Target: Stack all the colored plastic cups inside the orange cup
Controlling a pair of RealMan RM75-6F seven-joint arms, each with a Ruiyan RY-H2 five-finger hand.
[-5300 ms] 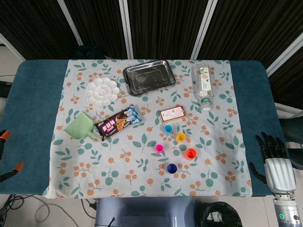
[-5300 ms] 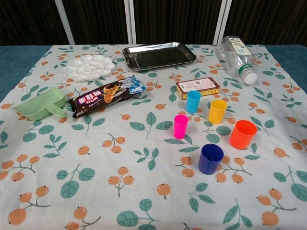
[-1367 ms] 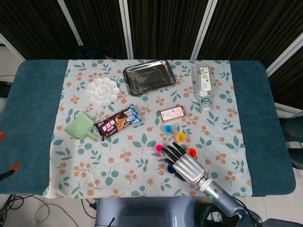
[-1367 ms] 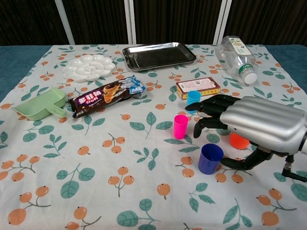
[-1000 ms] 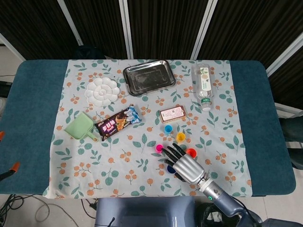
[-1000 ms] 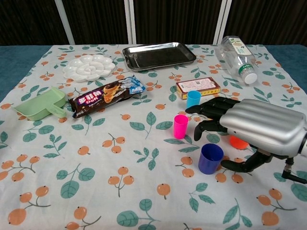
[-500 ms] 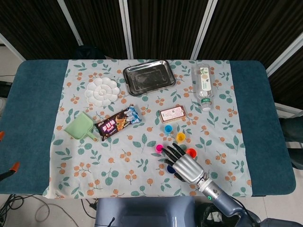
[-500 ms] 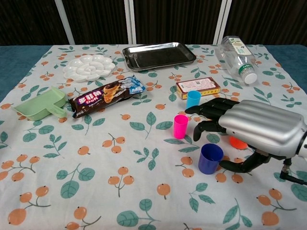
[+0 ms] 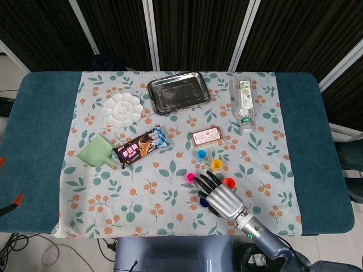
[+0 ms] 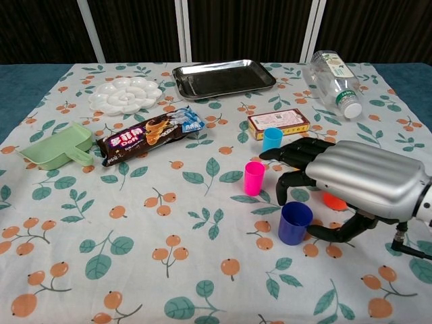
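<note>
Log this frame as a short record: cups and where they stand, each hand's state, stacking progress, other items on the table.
cups: pink cup, light blue cup, dark blue cup, orange cup, yellow cup, all standing apart on the cloth
right hand: right hand hovers over the cup cluster, fingers spread, holding nothing; hides the yellow cup in the chest view
left hand: partly in view at the left edge of the head view, open and holding nothing
stacking: none nested yet
other items: metal tray, white palette, green scoop, snack packet, small box, plastic bottle lying on its side
</note>
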